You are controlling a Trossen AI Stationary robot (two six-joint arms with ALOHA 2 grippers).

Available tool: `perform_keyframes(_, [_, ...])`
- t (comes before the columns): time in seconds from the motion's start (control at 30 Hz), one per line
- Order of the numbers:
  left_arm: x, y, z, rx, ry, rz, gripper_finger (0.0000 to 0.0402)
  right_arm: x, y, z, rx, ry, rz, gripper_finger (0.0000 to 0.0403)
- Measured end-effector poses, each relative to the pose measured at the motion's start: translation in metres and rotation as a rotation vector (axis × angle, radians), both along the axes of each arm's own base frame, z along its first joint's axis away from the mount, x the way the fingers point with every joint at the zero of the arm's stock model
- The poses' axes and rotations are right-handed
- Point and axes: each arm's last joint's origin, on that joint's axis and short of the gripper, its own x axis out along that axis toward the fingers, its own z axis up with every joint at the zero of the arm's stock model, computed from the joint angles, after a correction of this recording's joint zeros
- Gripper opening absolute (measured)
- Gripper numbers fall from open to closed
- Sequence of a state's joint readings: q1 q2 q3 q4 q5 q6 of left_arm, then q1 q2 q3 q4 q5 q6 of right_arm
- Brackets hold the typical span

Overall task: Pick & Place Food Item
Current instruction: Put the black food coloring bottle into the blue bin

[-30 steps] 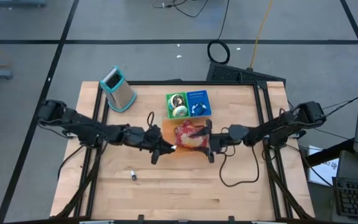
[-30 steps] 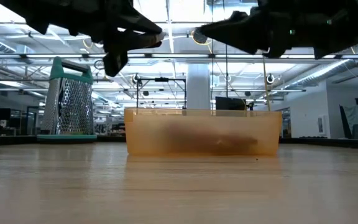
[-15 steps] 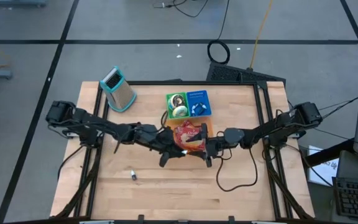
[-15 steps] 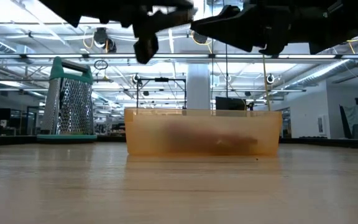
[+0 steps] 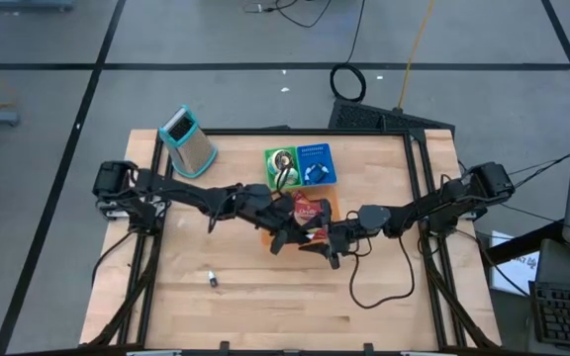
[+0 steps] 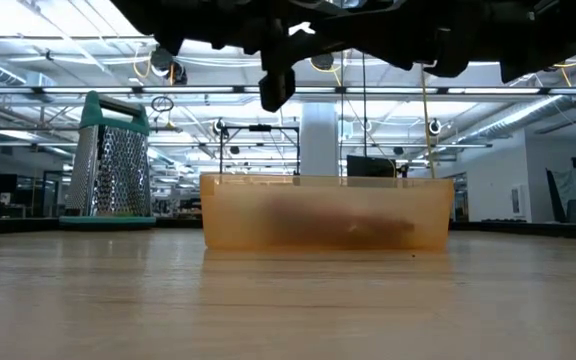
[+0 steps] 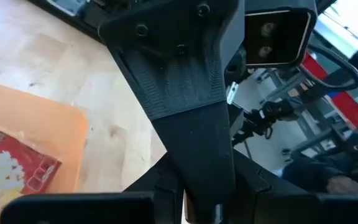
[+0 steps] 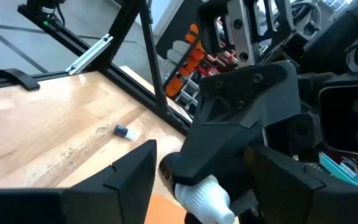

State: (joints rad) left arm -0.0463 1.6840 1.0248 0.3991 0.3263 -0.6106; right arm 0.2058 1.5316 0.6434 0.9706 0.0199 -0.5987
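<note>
An orange container (image 5: pixel 268 211) stands mid-table with a red popcorn bag (image 5: pixel 305 210) lying in it. Over its near right corner the two grippers meet tip to tip. My left gripper (image 5: pixel 290 237) reaches in from the table's left and is shut on a small dark bottle with a white ribbed cap. My right gripper (image 5: pixel 325 244) comes from the right and is open. Its fingers (image 8: pixel 132 180) stand on either side of the bottle and the left fingertips. Whether they touch either, I cannot tell. In the low view both arms are dark shapes above the container (image 6: pixel 326 212). My left gripper holds the bottle by one end (image 8: pixel 182 182) between its fingertips, which cover the place of contact. It comes roughly level from the table's left. The bottle's ribbed end (image 8: pixel 211 198) sticks out past the tips, lifted clear above the container.
A metal grater (image 5: pixel 188 141) stands at the far left. A green bin (image 5: pixel 282 166) and a blue bin (image 5: pixel 316 163) with small items sit just behind the container. A small loose piece (image 5: pixel 212 280) lies near the front left, and a black cable (image 5: pixel 379 285) loops right of centre.
My left gripper has moved toward the table's right edge, from left of the container to over it, up to my right gripper, staying shut. My right gripper has kept almost still.
</note>
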Motion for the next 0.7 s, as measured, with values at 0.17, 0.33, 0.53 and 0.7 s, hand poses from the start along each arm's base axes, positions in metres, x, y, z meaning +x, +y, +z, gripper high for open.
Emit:
perform_keyframes(0.17, [-0.0010,0.0021,0.0017,-0.012,0.001,-0.022,0.0074,0.0001,-0.0002,-0.0008,-0.025,0.007,-0.002,0.0202])
perform_keyframes(0.33, [-0.0012,0.0019,0.0013,-0.007,0.005,-0.022,0.0074,0.0002,-0.0003,-0.0020,-0.027,0.018,-0.006,0.0166])
perform_keyframes(0.53, [-0.0007,0.0044,0.0039,0.001,-0.024,-0.017,0.0084,0.0001,-0.0007,-0.0015,-0.026,0.013,-0.012,0.0127])
perform_keyframes(0.7, [-0.0017,0.0093,0.0067,0.037,-0.046,-0.017,0.0085,0.0001,-0.0011,-0.0012,-0.036,0.008,-0.019,0.0113])
